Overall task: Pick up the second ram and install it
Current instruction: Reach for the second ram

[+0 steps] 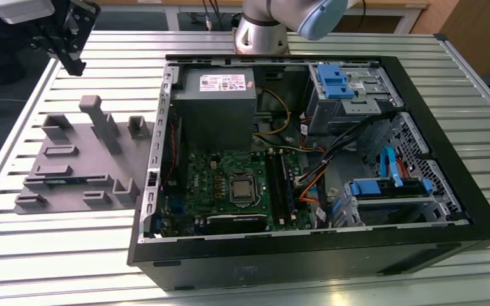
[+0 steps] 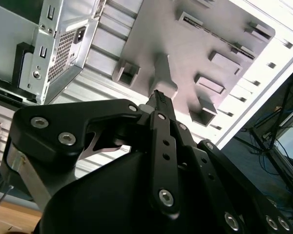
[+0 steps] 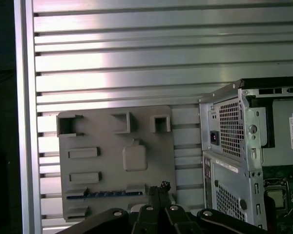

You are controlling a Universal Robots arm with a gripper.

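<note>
Hovers, end effector pinched together and empty, near the second ram, kept in a grey holder slot for easy grabbing.

The blue second ram sits slotted in the grey fixture.

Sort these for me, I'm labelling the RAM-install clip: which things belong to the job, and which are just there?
Job: second ram in the grey fixture; gripper; motherboard.
Just there: power supply; blue drive bracket; slatted table.
</note>
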